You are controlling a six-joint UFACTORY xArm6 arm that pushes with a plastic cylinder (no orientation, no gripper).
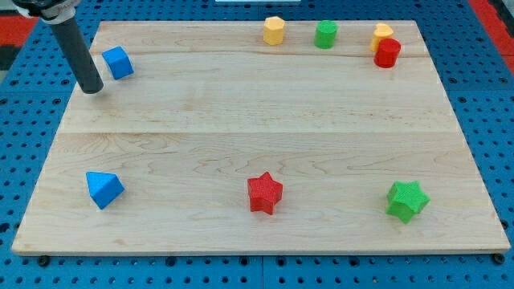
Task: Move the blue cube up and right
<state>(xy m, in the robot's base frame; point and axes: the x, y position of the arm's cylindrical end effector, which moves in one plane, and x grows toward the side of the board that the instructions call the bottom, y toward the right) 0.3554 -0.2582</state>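
My tip (pixel 92 88) sat near the board's top left, just left of and below the blue cube (pixel 118 62), seemingly apart from it; a bare rod, it held nothing. Nearest the view's bottom lay three blocks: a second blue block (pixel 104 189), a red star (pixel 264 193), a green star (pixel 406 200); along the far edge stood four: a yellow block (pixel 274 30), a green cylinder (pixel 325 34), another yellow block (pixel 382 33) touching a red cylinder (pixel 387 53); all four stood up and right of the cube.

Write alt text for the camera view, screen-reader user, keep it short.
My tip rests on a wooden board just below-left of the blue cube, near the top-left corner. Another blue block, a red star and a green star line the bottom; yellow, green and red blocks sit along the top.
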